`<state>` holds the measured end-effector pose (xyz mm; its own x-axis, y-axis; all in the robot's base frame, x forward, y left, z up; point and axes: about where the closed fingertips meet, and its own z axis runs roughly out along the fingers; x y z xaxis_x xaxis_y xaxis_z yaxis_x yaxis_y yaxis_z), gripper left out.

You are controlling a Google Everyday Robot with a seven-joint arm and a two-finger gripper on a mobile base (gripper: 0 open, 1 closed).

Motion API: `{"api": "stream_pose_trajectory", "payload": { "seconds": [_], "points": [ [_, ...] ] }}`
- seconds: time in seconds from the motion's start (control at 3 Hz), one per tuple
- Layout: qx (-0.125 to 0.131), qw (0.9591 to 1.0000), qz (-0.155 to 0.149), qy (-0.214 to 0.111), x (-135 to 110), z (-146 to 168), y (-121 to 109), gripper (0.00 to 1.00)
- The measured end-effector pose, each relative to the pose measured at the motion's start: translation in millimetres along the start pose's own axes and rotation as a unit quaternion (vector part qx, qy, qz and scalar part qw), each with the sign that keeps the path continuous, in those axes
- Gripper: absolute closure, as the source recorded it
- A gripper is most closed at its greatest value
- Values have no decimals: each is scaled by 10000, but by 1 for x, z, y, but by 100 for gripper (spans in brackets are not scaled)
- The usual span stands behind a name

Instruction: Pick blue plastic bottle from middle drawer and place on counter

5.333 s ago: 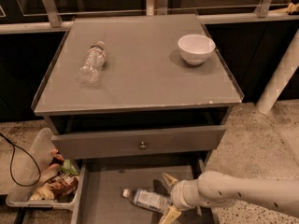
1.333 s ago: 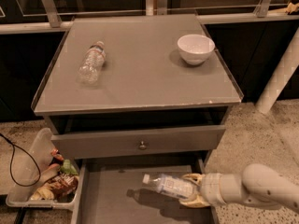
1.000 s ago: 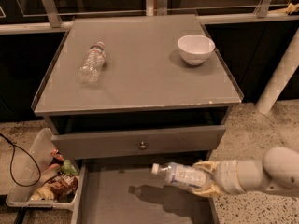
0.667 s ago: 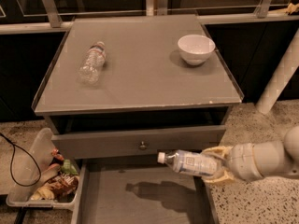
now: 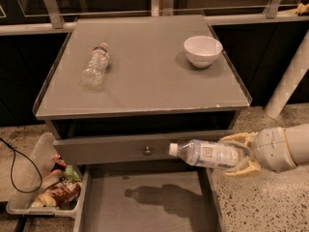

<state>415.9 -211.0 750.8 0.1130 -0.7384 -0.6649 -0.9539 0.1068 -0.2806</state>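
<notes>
1. Gripper (image 5: 232,155): at the right of the view, on a white arm (image 5: 285,148) that comes in from the right edge. Its two yellowish fingers (image 5: 236,139) are closed from above and below on the base end of item 2.
2. Blue plastic bottle (image 5: 205,153): held clear of every surface and lying nearly level, white cap pointing left. The label bears a dark square. It hangs over the right part of item 3, in front of item 5 and below the level of item 4.
3. Middle drawer (image 5: 120,216): pulled open at the bottom of the view, with a flat grey floor. The shadow (image 5: 161,196) of item 2 falls on it.
4. Counter (image 5: 154,81): glossy grey top above the drawers.
5. Drawer front (image 5: 106,151): closed, directly above item 3, with a small round knob (image 5: 147,151) just left of the cap of item 2.
6. Clear crinkled bottle (image 5: 95,64): lying on its side on the left half of item 4, with a red-white label.
7. White bowl (image 5: 203,50): upright on the right rear part of item 4, well apart from item 6.
8. Bin (image 5: 36,166): pale plastic, on the floor (image 5: 270,202) to the left of item 3. It holds what appear to be snack packets, though the contents are hard to make out.
9. Cable (image 5: 20,166): black, looping across item 8 at the left edge.
10. Post (image 5: 289,79): white and slanted, standing on the speckled floor at the right.
</notes>
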Motion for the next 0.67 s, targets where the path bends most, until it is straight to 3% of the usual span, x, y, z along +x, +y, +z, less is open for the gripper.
{"api": "stream_pose_trajectory", "payload": {
  "seconds": [0.33,0.67],
  "points": [
    [91,9992,-364,146,-36,-25,-15,100],
    [88,9954,-905,291,-102,-47,-45,100]
  ]
}}
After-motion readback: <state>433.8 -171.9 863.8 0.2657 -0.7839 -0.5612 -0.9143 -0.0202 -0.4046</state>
